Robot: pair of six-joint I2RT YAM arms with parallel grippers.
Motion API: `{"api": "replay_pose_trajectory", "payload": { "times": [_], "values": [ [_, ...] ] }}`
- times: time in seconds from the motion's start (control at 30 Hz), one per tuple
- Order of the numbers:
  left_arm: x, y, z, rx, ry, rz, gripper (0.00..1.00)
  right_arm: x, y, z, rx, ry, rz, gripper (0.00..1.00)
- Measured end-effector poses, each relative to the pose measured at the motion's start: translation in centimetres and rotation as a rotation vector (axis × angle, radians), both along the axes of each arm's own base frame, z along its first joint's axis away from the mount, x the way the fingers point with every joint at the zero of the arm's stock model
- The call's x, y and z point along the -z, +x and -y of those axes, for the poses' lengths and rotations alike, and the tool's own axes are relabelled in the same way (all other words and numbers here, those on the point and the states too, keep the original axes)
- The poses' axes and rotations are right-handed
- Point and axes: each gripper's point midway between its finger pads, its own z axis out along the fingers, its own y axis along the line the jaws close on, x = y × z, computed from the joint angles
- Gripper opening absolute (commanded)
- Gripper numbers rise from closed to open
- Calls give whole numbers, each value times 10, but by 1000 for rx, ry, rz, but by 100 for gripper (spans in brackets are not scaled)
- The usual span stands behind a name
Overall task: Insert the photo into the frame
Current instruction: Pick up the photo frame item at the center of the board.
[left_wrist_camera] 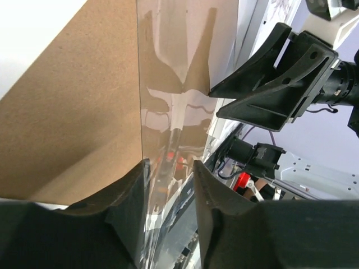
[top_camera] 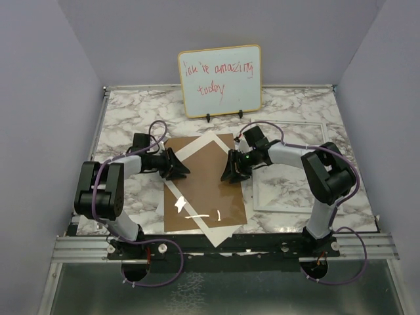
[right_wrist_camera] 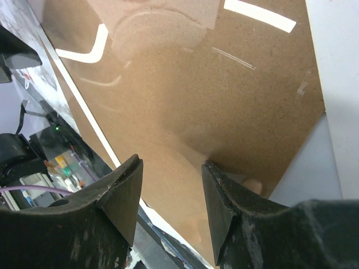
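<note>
Left gripper agape, maybe astride pane

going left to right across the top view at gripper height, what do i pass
left gripper → brown board → right gripper → white-rimmed rectangle lying flat

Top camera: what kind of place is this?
Probably a robot test booth: grey walls close in a marble-patterned table, and the left arm and right arm are mounted on a metal rail at its near edge.
</note>
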Motion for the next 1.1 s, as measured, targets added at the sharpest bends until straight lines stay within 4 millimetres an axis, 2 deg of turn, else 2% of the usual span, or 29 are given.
{"api": "replay_pose_trajectory", "payload": {
  "times": [0.03, 0.1, 0.2, 0.3, 0.43, 0.57, 0.73, 0.93, 1.1],
  "values": [
    [1, -1, 2, 7, 0, 1, 34, 0, 0, 0, 0, 1, 2, 53],
    [4, -3, 7, 25, 2, -4, 24, 0, 0, 0, -2, 4, 8, 53],
    [10, -7, 12, 46, 11, -15, 0, -1, -1, 0, -6, 8, 21, 53],
    [16, -7, 11, 63, 74, -25, 0, -2, 1, 1, -4, -9, 67, 53],
    [11, -6, 5, 64, 141, -24, 0, -5, 4, 9, 27, -65, 121, 53],
    [-24, 12, -3, 40, 210, 87, 0, -6, 12, 31, 107, -183, 177, 58],
    [-77, 30, -25, -29, 339, 238, 0, -8, 21, 49, 177, -274, 216, 61],
    [-106, 32, -48, -106, 470, 270, 0, -1, 35, 56, 206, -351, 222, 61],
    [-146, 38, -56, -157, 504, 350, 0, 2, 45, 70, 264, -456, 241, 63]
  ]
}}
